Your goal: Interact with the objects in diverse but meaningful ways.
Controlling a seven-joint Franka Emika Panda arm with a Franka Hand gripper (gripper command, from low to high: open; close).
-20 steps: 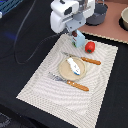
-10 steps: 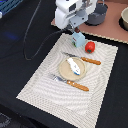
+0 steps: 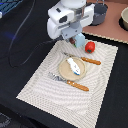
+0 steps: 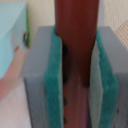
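Your claw (image 4: 77,75) pinches the brown sausage stick (image 4: 77,30) upright, clear of the blue carton (image 3: 80,40) at its 9 o'clock.

One red tomato-like ball (image 3: 89,47), one light blue carton-shaped block (image 3: 80,40), one white-and-blue fish-like piece (image 3: 74,65), one brown sausage-like stick (image 4: 77,30), one round tan plate (image 3: 63,73), one wooden-handled fork (image 3: 70,82), one wooden-handled knife (image 3: 88,60), one striped placemat (image 3: 50,95).
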